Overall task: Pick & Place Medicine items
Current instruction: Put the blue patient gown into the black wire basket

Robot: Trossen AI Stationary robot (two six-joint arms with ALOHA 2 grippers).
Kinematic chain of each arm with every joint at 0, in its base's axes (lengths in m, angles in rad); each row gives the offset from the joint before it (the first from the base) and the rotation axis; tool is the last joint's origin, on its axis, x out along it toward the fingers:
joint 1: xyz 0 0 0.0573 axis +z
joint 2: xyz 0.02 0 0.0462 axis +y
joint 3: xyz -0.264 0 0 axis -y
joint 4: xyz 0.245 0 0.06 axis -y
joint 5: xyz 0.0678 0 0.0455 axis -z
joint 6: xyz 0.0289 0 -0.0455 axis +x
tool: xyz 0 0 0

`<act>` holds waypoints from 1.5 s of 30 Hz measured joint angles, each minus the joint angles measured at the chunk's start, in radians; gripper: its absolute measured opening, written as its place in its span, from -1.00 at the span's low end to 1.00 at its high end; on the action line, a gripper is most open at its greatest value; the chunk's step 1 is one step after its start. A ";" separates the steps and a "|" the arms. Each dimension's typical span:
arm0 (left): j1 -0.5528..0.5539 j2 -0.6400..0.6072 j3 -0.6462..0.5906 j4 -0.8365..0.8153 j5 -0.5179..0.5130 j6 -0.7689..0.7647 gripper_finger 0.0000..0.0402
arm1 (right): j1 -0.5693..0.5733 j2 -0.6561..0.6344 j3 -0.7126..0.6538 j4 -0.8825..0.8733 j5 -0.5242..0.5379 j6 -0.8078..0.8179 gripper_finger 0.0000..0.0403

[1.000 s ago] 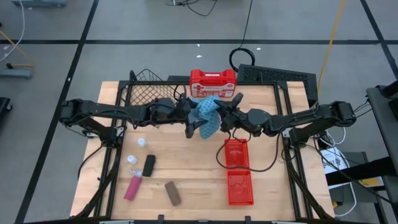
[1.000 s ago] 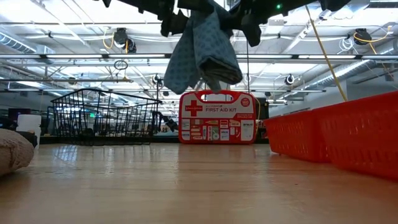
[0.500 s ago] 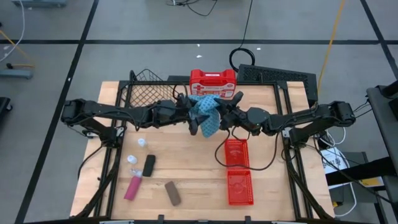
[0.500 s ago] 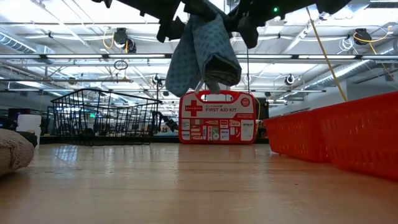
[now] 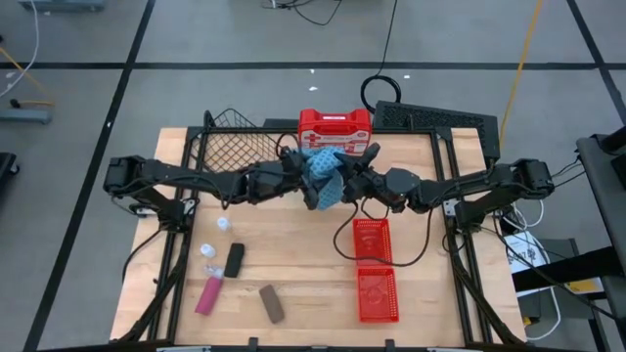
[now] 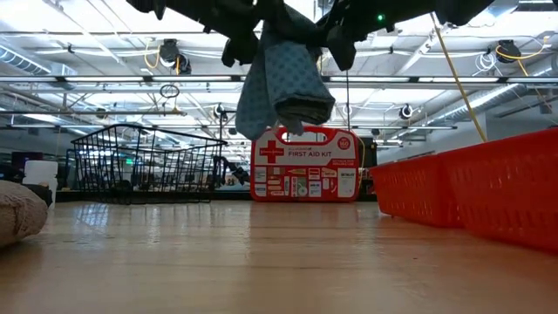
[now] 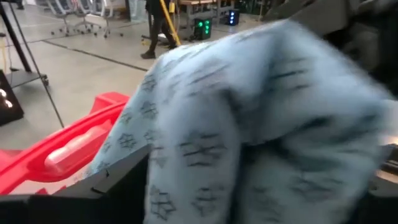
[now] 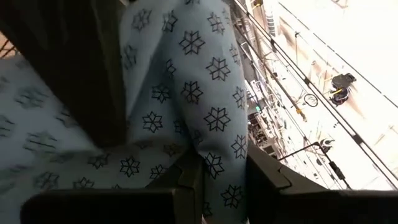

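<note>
A blue patterned cloth (image 5: 323, 174) hangs high above the table's middle, bunched between my two grippers; in the low view the cloth (image 6: 283, 78) dangles well clear of the wood. My left gripper (image 5: 305, 186) is closing on its left side and my right gripper (image 5: 348, 184) is shut on its right. The medicine items lie on the near left of the table: white bottles (image 5: 223, 224) (image 5: 206, 250), a black piece (image 5: 234, 259), a pink piece (image 5: 207, 293) and a brown piece (image 5: 271, 304). No gripper is near them. My left gripper is closing on the cloth's left side (image 5: 313, 181), coming level from the table's left; the cloth (image 7: 249, 124) drapes over the fingers and hides the place of contact. My right gripper pinches a fold of the cloth (image 8: 211, 165) between its two fingers, coming level from the table's right. The cloth is lifted clear and hangs slack.
A red first aid case (image 5: 335, 127) stands upright at the far edge, behind the cloth. A black wire basket (image 5: 230, 147) sits far left. Two red baskets (image 5: 372, 240) (image 5: 378, 293) lie right of centre. Bare wood shows in the table's near middle.
My left gripper has shifted a little toward the far edge, my right gripper keeping hold of the cloth. The cloth has bunched narrower between them and its hanging end has sunk slightly.
</note>
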 joint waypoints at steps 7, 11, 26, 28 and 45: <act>0.012 -0.021 0.000 -0.018 -0.004 0.093 -0.01 | 0.041 -0.001 0.000 -0.002 0.035 0.024 -0.69; 0.011 -0.065 0.000 -0.068 -0.021 0.172 -0.50 | 0.063 -0.006 0.000 0.001 0.070 0.126 -0.69; 0.177 -0.448 -0.188 -0.198 -0.015 0.121 -0.59 | -0.051 -0.298 0.003 -0.519 -0.349 0.807 0.03; 0.204 -0.538 -0.269 -0.141 0.005 0.102 -0.59 | -0.079 -0.350 0.002 -0.590 -0.348 0.819 0.01; 0.382 -0.963 -0.900 0.280 -0.055 -0.421 -0.59 | -0.215 -0.521 -0.053 -0.649 -0.346 0.814 -0.11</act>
